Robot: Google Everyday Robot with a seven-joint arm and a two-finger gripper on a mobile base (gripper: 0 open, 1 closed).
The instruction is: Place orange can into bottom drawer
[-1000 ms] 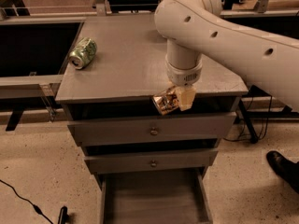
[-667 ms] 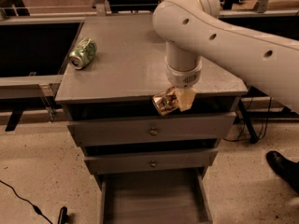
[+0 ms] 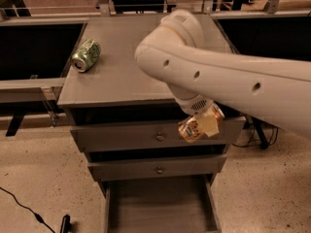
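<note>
- Currently, hand [image 3: 203,125]: fingers pressed onto the orange can [image 3: 188,130], pinching it. It hangs in the air just in front of the surface's front edge, toward the front right corner, level with the upper knobbed drawer [image 3: 121,137].
- Orange can: tilted, off the surface [image 3: 126,67], and seen over the right half of the upper knobbed drawer.
- Bottom drawer: pulled open, with its plank floor showing between thin side walls.
- Lower knobbed drawer [image 3: 126,170]: shut, between the can and the open drawer.
- Green can [image 3: 86,55]: on its side near the surface's left edge, well apart from the hand.
</note>
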